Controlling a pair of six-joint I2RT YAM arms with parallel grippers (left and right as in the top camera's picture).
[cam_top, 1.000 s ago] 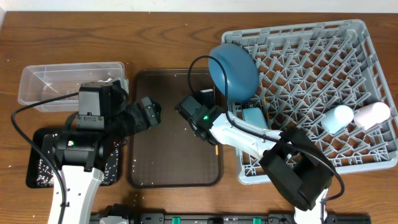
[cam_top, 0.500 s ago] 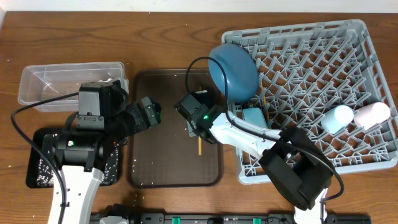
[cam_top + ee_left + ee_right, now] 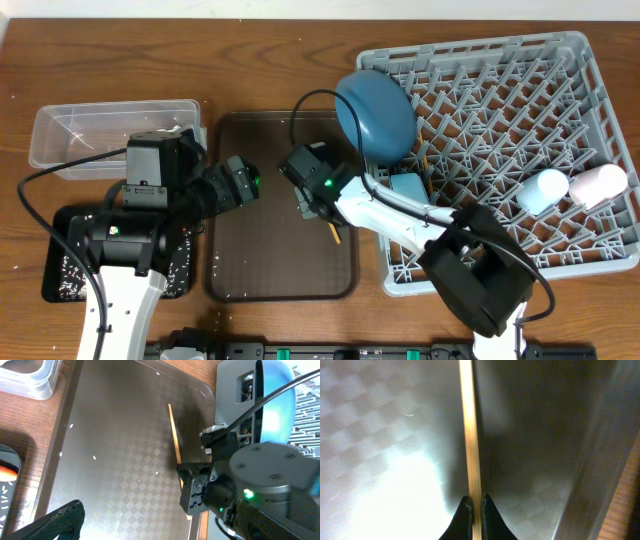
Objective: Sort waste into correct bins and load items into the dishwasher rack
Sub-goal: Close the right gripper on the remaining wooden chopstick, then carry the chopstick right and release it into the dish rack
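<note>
Where the desk shows between objects, it is brown wood with visible grain; a pale strip runs along its far edge.

Items on the surface:
- Dark brown serving tray, centre, with a checker-textured floor.
- Grey dishwasher rack, right, just beside the serving tray. A dark blue plate stands on edge at its far-left corner, a pale blue bowl sits below the plate, and a light blue cup and a pink cup lie side by side near its right wall.
- Clear tub, upper left.
- Black tray, lower left, speckled with white rice and partly hidden by the left arm.

Task item: one wooden chopstick, lengthwise over the right part of the serving tray, near the rim that faces the rack. Whether its far tip touches the tray floor cannot be told.

Right hand: low over the serving tray, fingers closed together on the chopstick, which runs straight out from between them.

Left hand: over the left edge of the serving tray, well apart from the chopstick. The hand is wide open.
</note>
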